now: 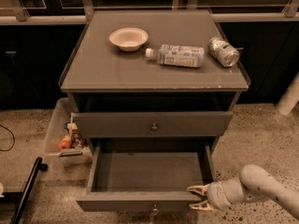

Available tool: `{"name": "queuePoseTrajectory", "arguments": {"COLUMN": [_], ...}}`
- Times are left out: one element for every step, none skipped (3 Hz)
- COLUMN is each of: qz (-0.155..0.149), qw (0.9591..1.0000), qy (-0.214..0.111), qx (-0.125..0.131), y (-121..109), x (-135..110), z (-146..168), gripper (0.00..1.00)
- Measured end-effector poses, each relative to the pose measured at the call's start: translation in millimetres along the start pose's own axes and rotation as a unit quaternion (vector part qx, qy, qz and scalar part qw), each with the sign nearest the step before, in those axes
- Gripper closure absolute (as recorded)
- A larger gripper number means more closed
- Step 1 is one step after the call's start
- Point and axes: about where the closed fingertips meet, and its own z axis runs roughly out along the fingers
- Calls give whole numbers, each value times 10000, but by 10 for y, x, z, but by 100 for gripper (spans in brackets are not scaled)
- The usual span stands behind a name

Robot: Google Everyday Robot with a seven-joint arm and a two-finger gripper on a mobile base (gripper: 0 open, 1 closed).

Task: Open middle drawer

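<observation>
The grey cabinet [154, 76] has a top drawer [117, 125] with a small round knob [154, 126]; its front looks pushed in. Above it is a dark open slot. The middle drawer [149, 171] is pulled far out and is empty, with its knob [154, 208] at the front. My gripper [198, 197] is low on the right, at the right end of the middle drawer's front panel. Its pale fingers [195, 189] are spread apart and hold nothing. It is well below and to the right of the top drawer's knob.
On the cabinet top lie a white bowl [128, 38], a plastic bottle on its side [177, 55] and a tipped can [223, 51]. A clear bin with small items [65, 134] stands on the floor at the left, with a black pole [28, 188] near it.
</observation>
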Motion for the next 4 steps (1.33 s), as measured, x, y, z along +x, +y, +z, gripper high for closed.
{"name": "queuePoseTrajectory", "arguments": {"qz": [0,-3,-88,-266], "qw": [10000,10000,9999,9994], "qy": [0,-1,-39,21], "qx": [0,1,52,202], "y": [0,0,-5,-71], "x": [0,-2,-74,-223], "z": [0,-1,-55,-274], "gripper": [36,11,0,0]}}
